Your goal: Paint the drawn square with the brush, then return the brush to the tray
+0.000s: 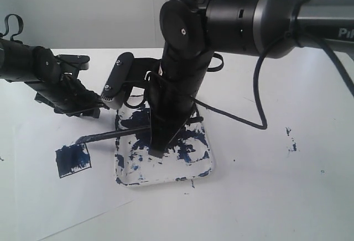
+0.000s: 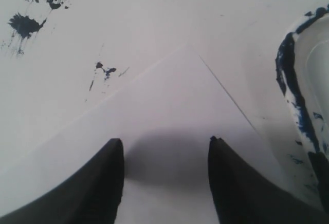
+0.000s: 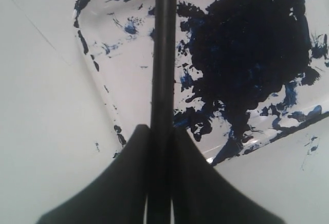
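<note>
**Brush held over the tray, tip toward the painted square**

Nearest in the exterior view lies the square (image 1: 73,161), on white paper (image 1: 44,208). It is filled with dark navy paint. The tray (image 1: 166,178) is to its right, near it but apart, and its floor is blotched with the same dark paint.

Just behind them is the brush (image 1: 110,135). Its long axis runs almost across the view, from left to right, and rises a little toward the right. The dark tip points to the left and ends at the far edge of the square. I cannot tell whether it touches the paper. The handle crosses the left rim of the tray and goes into the right gripper (image 1: 157,151). This gripper comes down steeply over the tray. In the right wrist view its two fingers (image 3: 128,172) are clenched on the brush (image 3: 163,54) from both sides, and the big paint blotch of the tray (image 3: 128,80) lies beyond them.

Farther back, to the left, is the left arm (image 1: 44,75). In the left wrist view the left gripper (image 2: 164,141) has its jaws released and wide apart, and only bare paper shows between them. It hangs over a corner of the paper, with the tray (image 2: 288,64) at one side. Some paint specks (image 2: 25,23) lie on the table (image 2: 154,8) beyond.
</note>
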You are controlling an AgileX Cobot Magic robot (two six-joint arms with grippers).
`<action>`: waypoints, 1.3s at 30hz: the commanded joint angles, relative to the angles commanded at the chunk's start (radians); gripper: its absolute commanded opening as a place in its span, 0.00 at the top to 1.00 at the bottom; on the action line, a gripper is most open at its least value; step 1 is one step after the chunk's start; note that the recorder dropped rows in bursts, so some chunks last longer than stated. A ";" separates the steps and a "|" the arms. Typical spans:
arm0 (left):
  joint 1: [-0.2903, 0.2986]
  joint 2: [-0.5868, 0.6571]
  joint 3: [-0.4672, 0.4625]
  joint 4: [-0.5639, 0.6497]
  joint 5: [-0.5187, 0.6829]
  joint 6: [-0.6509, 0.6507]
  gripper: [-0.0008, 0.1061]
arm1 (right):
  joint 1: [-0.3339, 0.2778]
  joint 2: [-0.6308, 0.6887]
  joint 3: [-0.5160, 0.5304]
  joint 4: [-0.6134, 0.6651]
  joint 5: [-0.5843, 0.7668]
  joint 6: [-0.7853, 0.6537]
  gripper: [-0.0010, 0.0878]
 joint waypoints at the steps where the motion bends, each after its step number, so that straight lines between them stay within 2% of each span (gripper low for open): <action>1: 0.000 0.000 0.000 0.000 0.000 0.000 0.48 | 0.000 0.002 0.000 0.000 -0.004 0.002 0.99; 9: 0.000 0.000 0.000 0.005 0.000 0.000 0.48 | 0.000 0.017 0.000 0.000 -0.008 0.002 0.99; 29: 0.000 0.000 0.000 0.005 -0.003 0.002 0.48 | 0.000 0.017 0.000 0.000 0.189 -0.027 0.99; 39: 0.000 0.000 0.000 0.005 -0.003 0.002 0.48 | 0.000 0.017 0.000 0.073 0.223 -0.089 0.99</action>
